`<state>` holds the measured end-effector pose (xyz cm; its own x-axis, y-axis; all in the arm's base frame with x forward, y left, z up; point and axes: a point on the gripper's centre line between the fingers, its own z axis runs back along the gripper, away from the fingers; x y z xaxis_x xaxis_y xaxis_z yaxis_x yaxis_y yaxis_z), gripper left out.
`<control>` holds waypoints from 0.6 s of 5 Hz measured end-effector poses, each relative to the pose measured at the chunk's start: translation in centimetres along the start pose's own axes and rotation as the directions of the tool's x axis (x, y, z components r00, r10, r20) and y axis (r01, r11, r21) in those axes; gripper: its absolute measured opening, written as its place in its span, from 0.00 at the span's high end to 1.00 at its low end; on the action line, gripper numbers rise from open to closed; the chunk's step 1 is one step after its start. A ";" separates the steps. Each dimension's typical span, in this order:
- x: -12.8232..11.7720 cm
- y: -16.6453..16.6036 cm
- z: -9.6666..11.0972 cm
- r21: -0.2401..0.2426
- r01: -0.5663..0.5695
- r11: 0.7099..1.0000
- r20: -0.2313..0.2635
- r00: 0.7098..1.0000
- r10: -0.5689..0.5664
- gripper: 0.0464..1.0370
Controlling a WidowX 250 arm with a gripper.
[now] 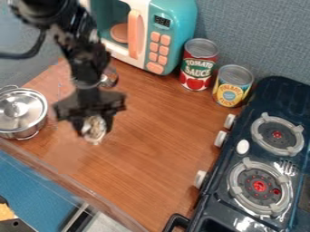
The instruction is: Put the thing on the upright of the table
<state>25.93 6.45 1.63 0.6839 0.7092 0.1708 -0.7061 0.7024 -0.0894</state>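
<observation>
The black gripper hangs over the left part of the wooden table, to the right of the metal pot. Its two fingers stand on either side of a small pale, whitish-brown thing, and it is shut on it. The thing's sides are partly hidden by the fingers. Whether its lower end touches the table I cannot tell.
A lidded metal pot stands at the left edge. Behind are a teal toy microwave, a tomato sauce can and a yellow can. A small shiny thing sits behind the arm. The dark toy stove occupies the right side.
</observation>
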 end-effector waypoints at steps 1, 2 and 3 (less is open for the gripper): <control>-0.1 -4.8 2.3 -0.068 0.184 0.980 0.031 0.983 -0.183 0.46; 0.7 -8.9 4.7 -0.121 0.271 0.955 0.073 0.962 -0.264 0.46; 1.1 -12.3 4.7 -0.153 0.319 0.935 0.065 0.948 -0.312 0.46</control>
<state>34.53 -1.64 7.51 0.8566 0.4492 0.2538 -0.4145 0.8921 -0.1797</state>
